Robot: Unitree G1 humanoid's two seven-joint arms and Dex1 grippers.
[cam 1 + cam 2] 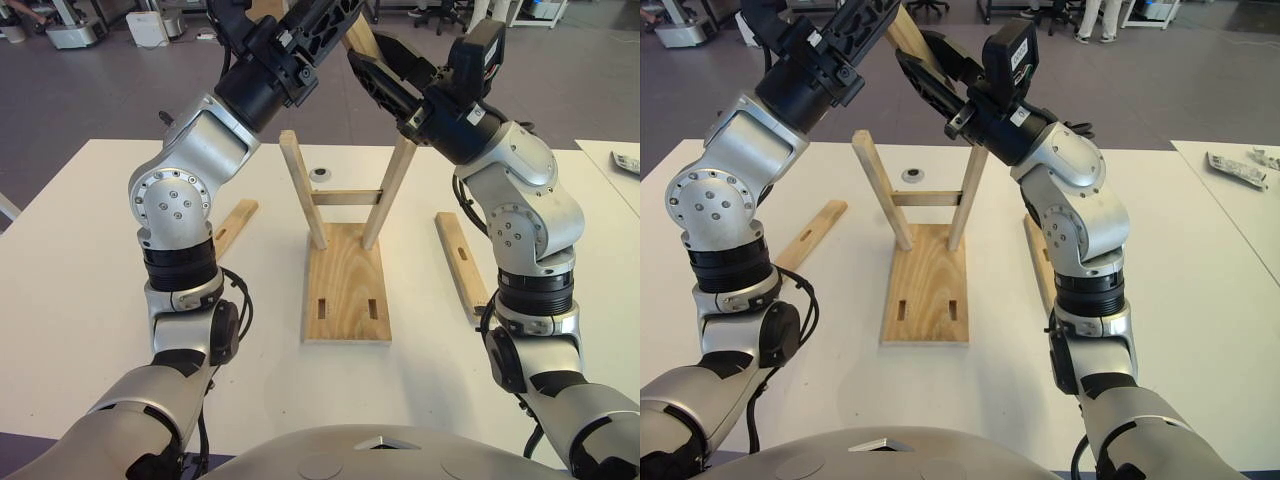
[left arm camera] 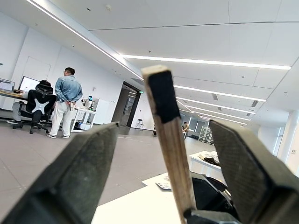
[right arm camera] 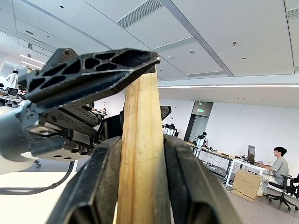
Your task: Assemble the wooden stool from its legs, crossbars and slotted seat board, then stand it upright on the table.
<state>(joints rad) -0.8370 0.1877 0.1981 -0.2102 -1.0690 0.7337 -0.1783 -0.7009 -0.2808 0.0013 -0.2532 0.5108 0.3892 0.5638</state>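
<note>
While clamping crossbar [image 3: 140, 140] in right gripper [image 1: 368, 68], straddling it, left gripper [image 2: 163, 128] splayed.
Light, stiff wood; pinch flat faces.

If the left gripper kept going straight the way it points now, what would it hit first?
The left gripper would meet the wooden piece first; it stands between the open fingers. Just beyond sits the right gripper, shut on that piece, though depth is unclear.

We note seat board [image 1: 347, 290] mid-table [image 1: 80, 260], leg frame [image 1: 345, 197] on its far end, crossbar [image 1: 902, 28] above, slotted bars [image 1: 236, 225] [image 1: 461, 262] flanking both sides.
</note>
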